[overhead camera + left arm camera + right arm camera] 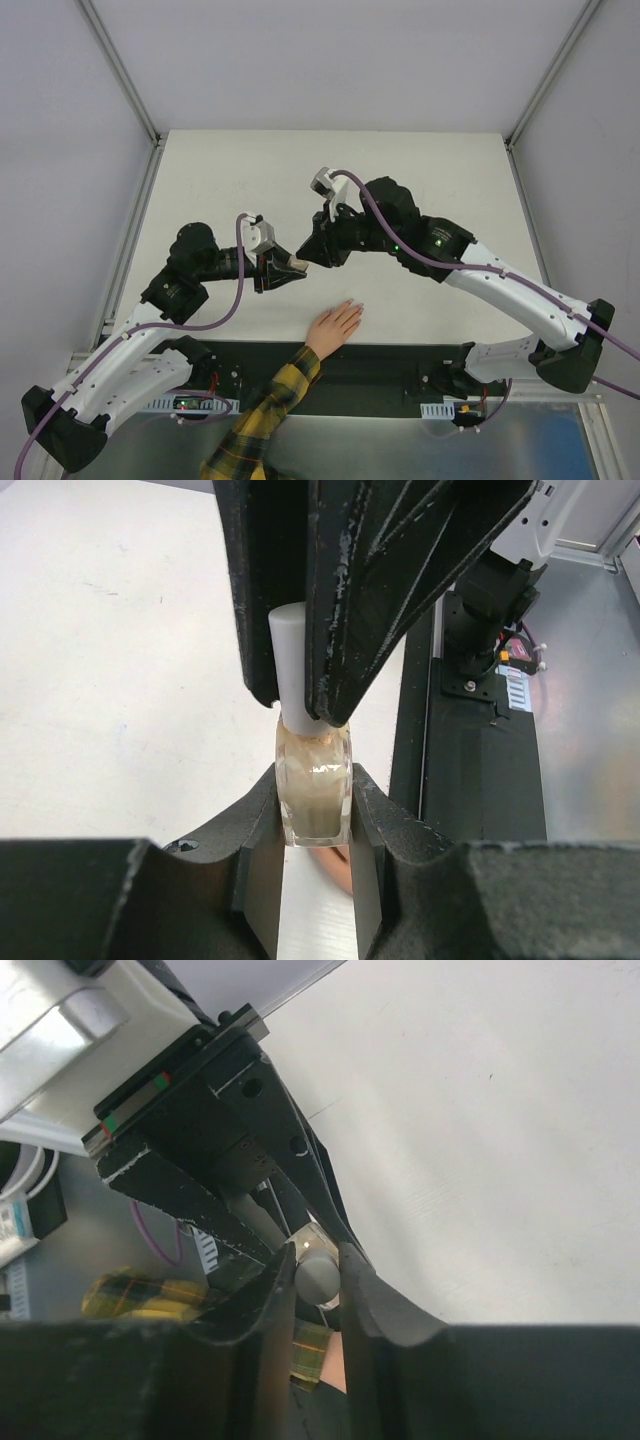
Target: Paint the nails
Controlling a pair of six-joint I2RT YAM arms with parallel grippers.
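Note:
A light-skinned hand (334, 327) with a yellow-and-black plaid sleeve (262, 412) lies flat at the table's near edge; its nails (356, 305) are tiny and pale at the fingertips. My left gripper (284, 272) is shut on a small beige nail polish bottle (314, 788) and holds it above the table, left of the hand. My right gripper (312, 258) is shut on the bottle's white cap (292, 660), which also shows in the right wrist view (318, 1278). The two grippers meet tip to tip, above and left of the hand.
The white table (440, 190) spreads behind the arms, walled on both sides. A black base strip (400, 365) with cables runs along the near edge, and the sleeve crosses it.

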